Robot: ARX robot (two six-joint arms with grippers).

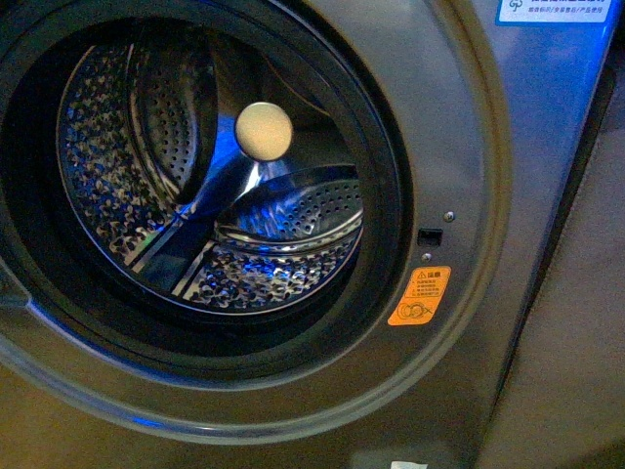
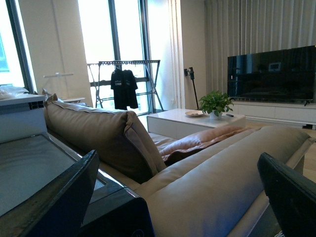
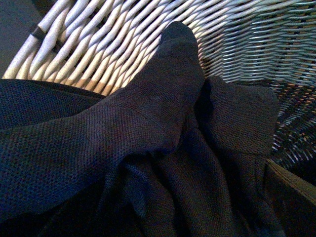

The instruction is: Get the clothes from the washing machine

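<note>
The washing machine (image 1: pixel 469 147) fills the front view, grey, with its round porthole open. Its perforated steel drum (image 1: pixel 195 186) shows no clothes inside. The orange warning sticker (image 1: pixel 420 295) sits right of the porthole. Neither arm shows in the front view. In the right wrist view the dark navy clothes (image 3: pixel 148 148) lie crumpled in the woven wicker basket (image 3: pixel 123 39). My right gripper (image 3: pixel 180 207) is open just above the fabric, with only one finger (image 3: pixel 296 185) showing at the edge. My left gripper (image 2: pixel 177 197) is open and empty, pointing away over a sofa.
The blue-white label (image 1: pixel 552 10) is at the machine's top right. The left wrist view looks over a beige sofa (image 2: pixel 212 173) into a living room with a white coffee table (image 2: pixel 192 121), a television (image 2: pixel 271 74) and a drying rack (image 2: pixel 123 84) by the window.
</note>
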